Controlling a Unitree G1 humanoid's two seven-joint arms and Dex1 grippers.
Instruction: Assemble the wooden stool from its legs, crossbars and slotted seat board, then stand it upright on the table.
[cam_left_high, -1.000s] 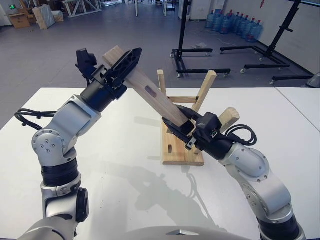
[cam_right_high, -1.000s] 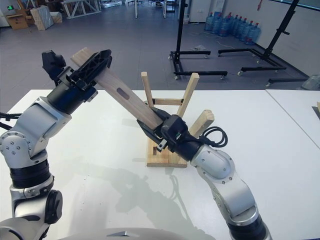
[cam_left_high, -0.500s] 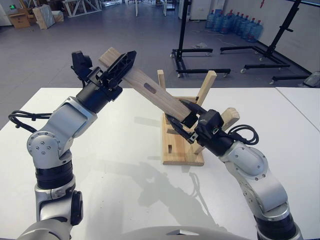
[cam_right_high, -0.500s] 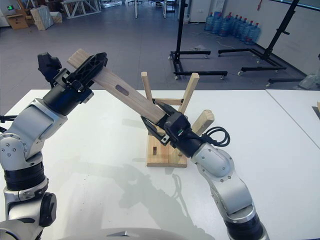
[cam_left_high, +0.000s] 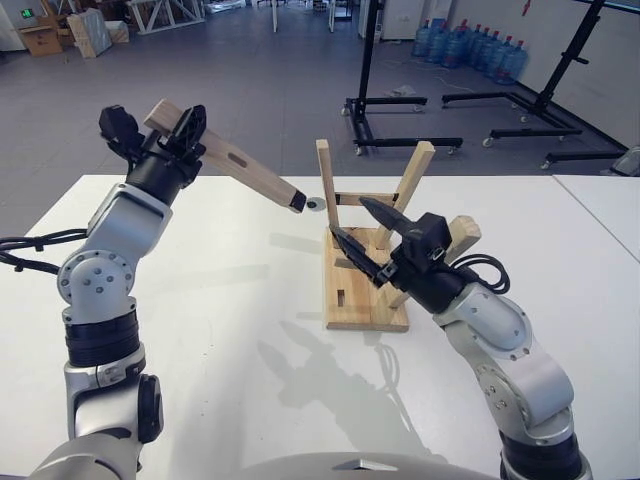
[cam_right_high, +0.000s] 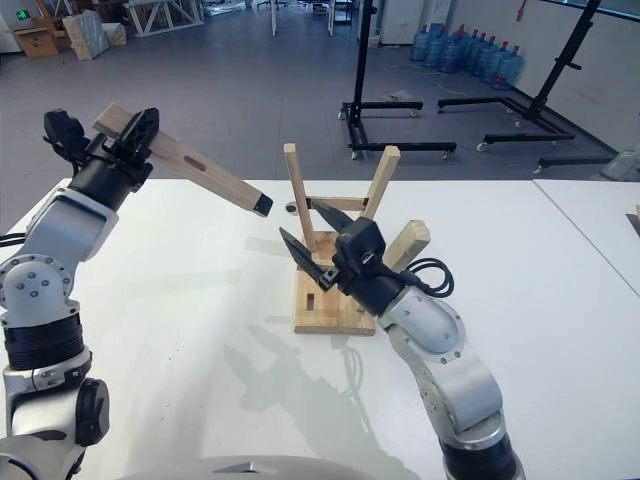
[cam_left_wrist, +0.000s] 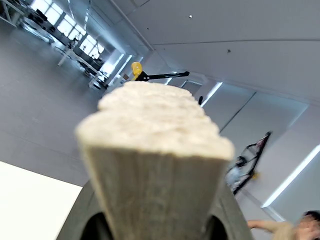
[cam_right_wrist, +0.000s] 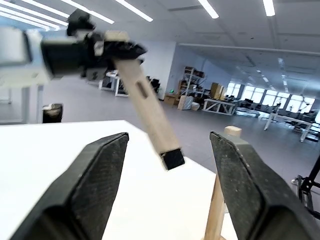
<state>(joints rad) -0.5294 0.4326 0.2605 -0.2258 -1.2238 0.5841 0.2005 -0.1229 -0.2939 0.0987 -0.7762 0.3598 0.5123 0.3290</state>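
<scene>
**Leg in my left hand, right hand spread above the seat board**

The seat board (cam_left_high: 362, 300) lies flat on the white bench (cam_left_high: 220, 330), and I place everything else from it. Two legs (cam_left_high: 325, 190) stand up out of its far end, leaning slightly apart. A short crossbar (cam_left_high: 365, 198) runs between them, well above the board. A third leg (cam_left_high: 457, 238) rises tilted from the board's right side. Its lower end is hidden behind my right arm, so I cannot tell how it sits. The near half of the board is bare and shows a small slot (cam_left_high: 343, 297).

My left hand (cam_left_high: 188, 128) is up and to the left of the seat board, well apart from it. It is clamped around the upper end of a loose leg (cam_left_high: 235, 168). That leg slopes down toward the board, with a dark oblong slot along its side. Its dark-capped tip (cam_left_high: 297, 201) hangs in the air just left of the nearer standing leg, not touching it. In my left wrist view the sawn end of this leg (cam_left_wrist: 155, 150) sits right in front of the camera.

My right hand (cam_left_high: 348, 217) hovers over the middle of the seat board, close beside the two standing legs. Its fingers (cam_right_wrist: 95, 185) are spread wide with nothing between them.
</scene>
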